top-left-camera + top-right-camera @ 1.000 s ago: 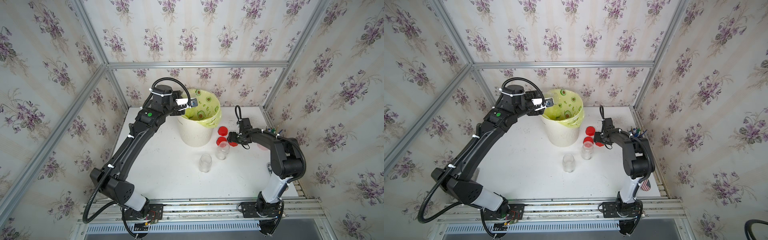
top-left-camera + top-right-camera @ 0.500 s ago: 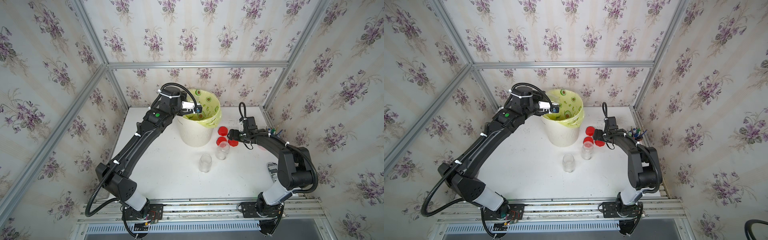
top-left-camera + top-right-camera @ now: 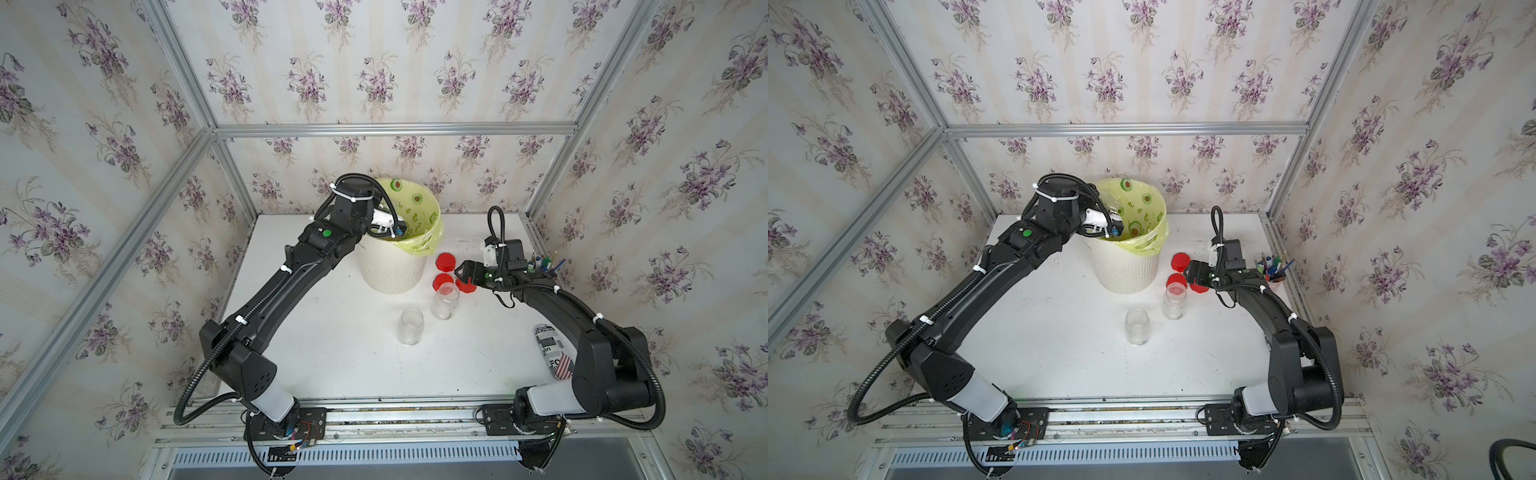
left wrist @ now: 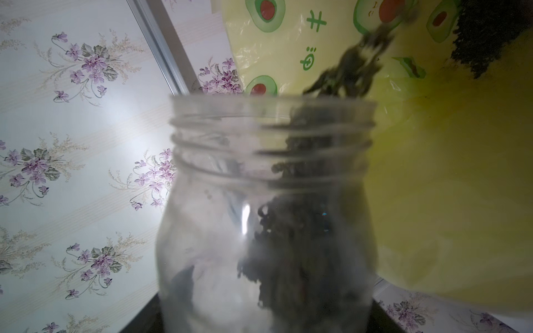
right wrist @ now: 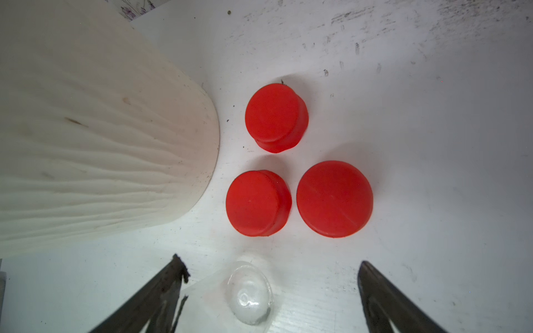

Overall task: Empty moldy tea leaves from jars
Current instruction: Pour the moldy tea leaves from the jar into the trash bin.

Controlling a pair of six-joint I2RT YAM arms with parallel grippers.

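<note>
My left gripper [image 3: 395,230] is shut on a clear jar [image 4: 268,201], tipped mouth-down over the rim of the cream bin [image 3: 390,270]. The jar hides its fingers in the left wrist view. The moldy tea leaves [image 4: 302,245] slide along the jar's wall and spill out in a dark stream [image 4: 357,66] into the yellow avocado-print bag [image 3: 419,203]. Two empty, uncapped jars [image 3: 410,326] [image 3: 444,301] stand upright on the table. Three red caps [image 5: 274,116] [image 5: 256,203] [image 5: 334,199] lie beside the bin. My right gripper [image 5: 271,262] hangs open just above them, holding nothing.
A dark pile of leaves [image 4: 484,37] lies inside the bag. A pink pen cup [image 3: 544,266] stands at the table's right edge. A newspaper-print pouch [image 3: 555,351] lies by the right arm. The floral walls and metal frame close in the white table [image 3: 332,353].
My left wrist has swung in over the bin and tipped the jar further, so leaves now pour out. My right gripper has opened wider and has risen from low at the caps.
</note>
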